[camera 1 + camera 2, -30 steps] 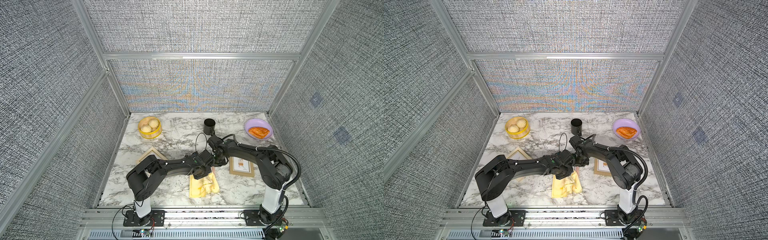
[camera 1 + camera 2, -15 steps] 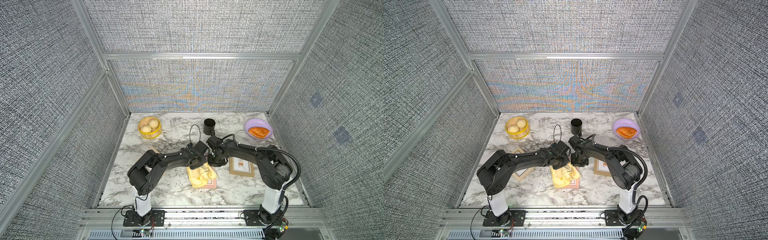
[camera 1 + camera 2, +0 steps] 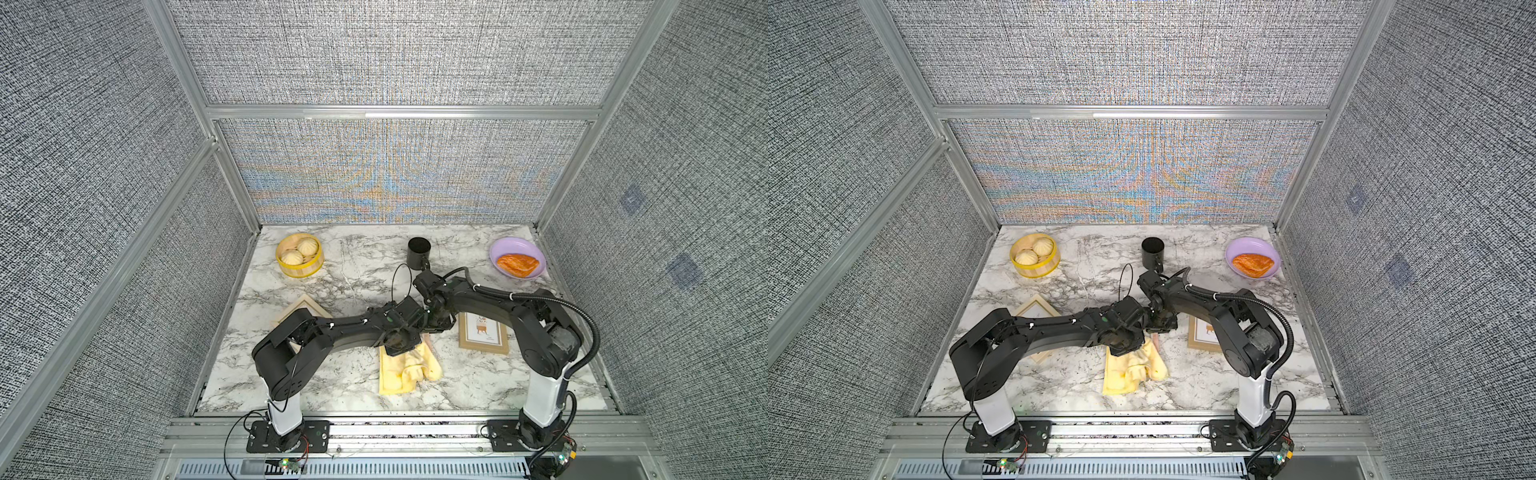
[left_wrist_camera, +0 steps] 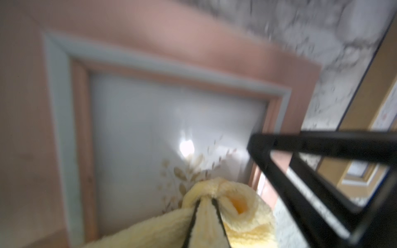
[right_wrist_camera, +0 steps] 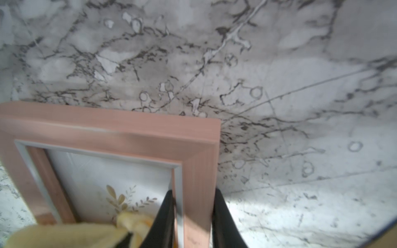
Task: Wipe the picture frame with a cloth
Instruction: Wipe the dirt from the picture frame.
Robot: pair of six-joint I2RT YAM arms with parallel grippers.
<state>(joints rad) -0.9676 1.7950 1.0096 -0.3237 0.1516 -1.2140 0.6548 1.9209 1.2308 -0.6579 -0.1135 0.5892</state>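
The picture frame (image 5: 133, 128) is pink, with a leaf print under its glass, and lies flat on the marble. My right gripper (image 5: 193, 192) is shut on its side rail, one finger on the glass side and one outside. My left gripper (image 4: 206, 198) is shut on a bunched fold of the pale yellow cloth (image 4: 242, 216), which presses on the glass of the picture frame (image 4: 193, 49). In both top views the cloth (image 3: 405, 368) (image 3: 1131, 370) trails toward the front edge and covers most of the frame. Both wrists meet above it, which hides the fingers there.
A tan frame (image 3: 483, 332) lies just right of the pink one and a light wood frame (image 3: 305, 305) lies to the left, partly under the left arm. At the back stand a bamboo steamer (image 3: 301, 270), a black cup (image 3: 418, 251) and a purple plate (image 3: 498, 249) with an orange pastry.
The left gripper dragged the cloth toward the back of the frame, then pulled it forward again to about where it began. The right gripper stayed clamped on the rail.
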